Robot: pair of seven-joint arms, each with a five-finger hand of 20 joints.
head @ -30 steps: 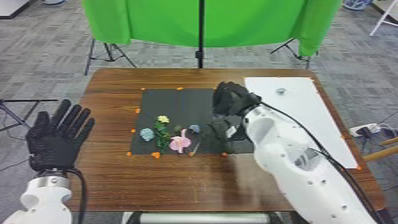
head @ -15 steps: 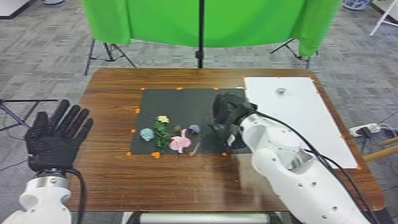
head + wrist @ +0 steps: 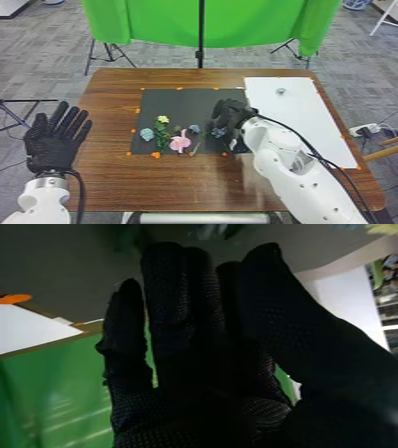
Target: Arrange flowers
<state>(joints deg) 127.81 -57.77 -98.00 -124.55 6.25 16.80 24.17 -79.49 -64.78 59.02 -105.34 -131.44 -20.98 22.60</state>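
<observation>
In the head view, my right hand (image 3: 233, 113) is over the right part of the dark mat (image 3: 187, 102), close beside a blue-purple flower (image 3: 218, 132). Left of that lie a smaller blue flower (image 3: 195, 128), a pink flower (image 3: 180, 143), a yellow flower (image 3: 163, 119) and a light-blue flower (image 3: 147, 134), with green leaves among them. My left hand (image 3: 55, 137) is open off the table's left side. In the right wrist view, my right hand (image 3: 191, 334) has straight fingers and holds nothing visible; a yellow flower (image 3: 382, 228) shows beyond it.
A white board (image 3: 306, 117) lies along the table's right side, with a small grey object (image 3: 281, 91) on it. Orange markers (image 3: 156, 155) line the mat on the brown table (image 3: 169, 185). Behind the table hangs a green cloth (image 3: 160, 25) on stands.
My right hand has shifted slightly down the head view, and its fingers have changed pose. The blue-purple flower beside it has come into clear sight. My left hand has barely moved.
</observation>
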